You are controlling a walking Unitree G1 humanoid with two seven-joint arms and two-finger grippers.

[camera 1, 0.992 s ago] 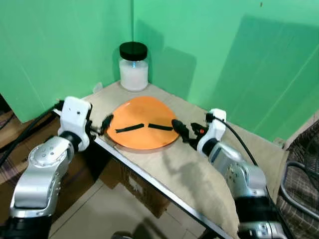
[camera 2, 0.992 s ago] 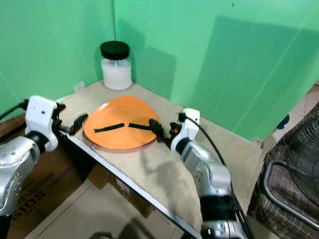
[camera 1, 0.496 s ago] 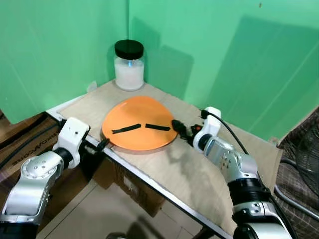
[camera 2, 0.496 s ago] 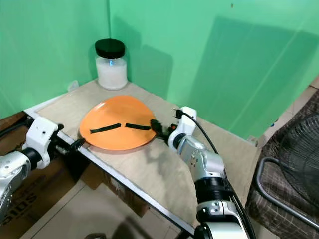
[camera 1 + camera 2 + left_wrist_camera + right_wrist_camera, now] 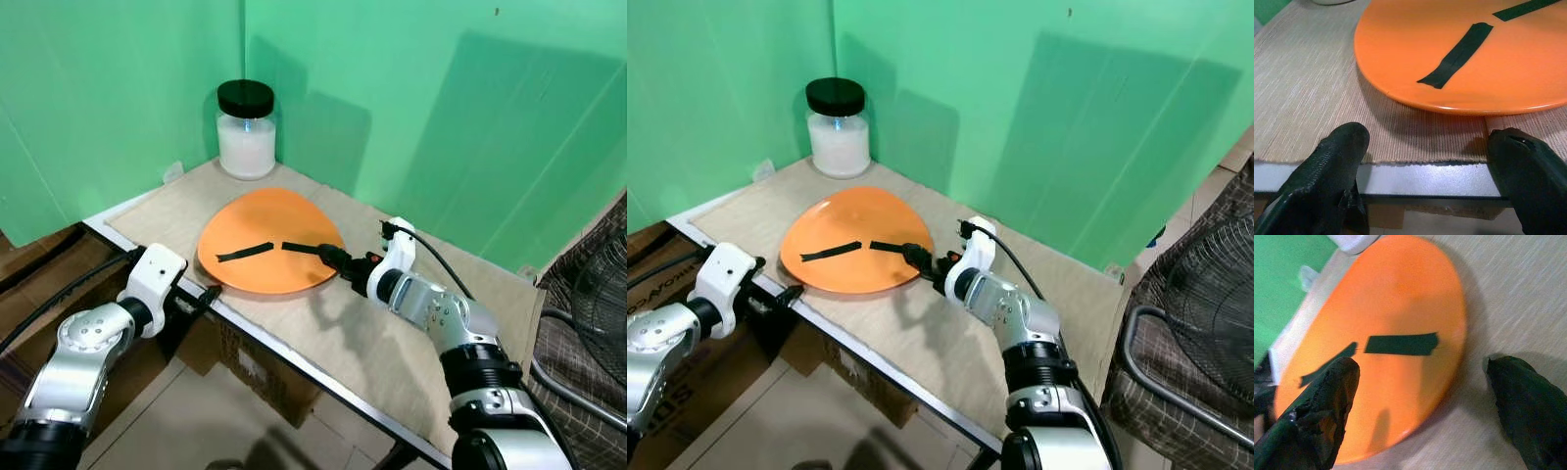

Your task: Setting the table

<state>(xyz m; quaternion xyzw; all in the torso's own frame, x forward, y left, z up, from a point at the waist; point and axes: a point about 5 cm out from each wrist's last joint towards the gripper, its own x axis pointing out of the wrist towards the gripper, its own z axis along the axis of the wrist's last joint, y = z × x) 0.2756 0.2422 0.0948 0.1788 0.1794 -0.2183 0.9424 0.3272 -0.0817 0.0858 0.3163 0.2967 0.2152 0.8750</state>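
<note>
orange plate (image 5: 269,254): looked stiff, smooth, slippery | grab by its thin rim | left gripper (image 5: 1430,156) and right gripper (image 5: 1420,382) both spread wide

A jar (image 5: 245,129) blocks the far corner behind the plate (image 5: 265,245); green walls (image 5: 470,137) close two sides; the mat (image 5: 392,343) to my right lies open.

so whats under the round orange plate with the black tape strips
The round orange plate lies on a beige woven mat covering the metal-edged table. Whatever sits directly beneath the plate's middle is covered and cannot be seen.
</note>
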